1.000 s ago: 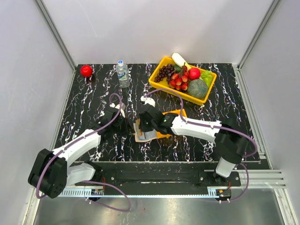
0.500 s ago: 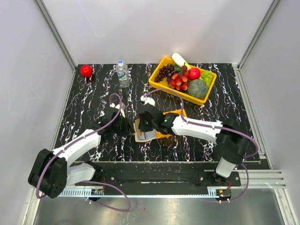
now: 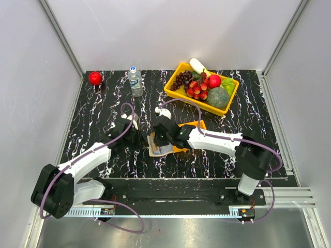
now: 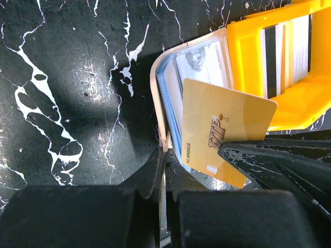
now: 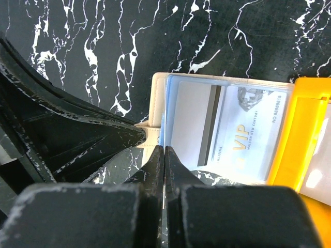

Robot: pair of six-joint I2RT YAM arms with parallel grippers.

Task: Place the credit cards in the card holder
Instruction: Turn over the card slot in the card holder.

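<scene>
- Surface [image 3: 258, 103]: one black marbled top. Two arms reach to its middle, so the work sits where both can get at it.
- Fruit tray [image 3: 232, 98]: one, upper right. One bottle [image 3: 135, 81] and one red ball [image 3: 95, 78] stand along the back, all well apart from the work.
- Holder [image 5: 189, 116]: one, lying open at centre frame, its far edge meeting the small tray [image 4: 248, 57]. Left fingers [image 4: 164, 155] are closed on its beige edge, probably to stop it sliding while a card goes in.
- Gold card [image 4: 222, 124]: one, pinched by a corner in the closed right fingers [image 4: 232, 153]. It is tilted over the sleeves, likely being lined up for a slot.
- Sleeved cards [image 5: 248, 129]: two show through the clear pockets.
- Loose cards [image 4: 274, 51]: at least two in the small tray, overlapped, so the exact count is unclear.
</scene>
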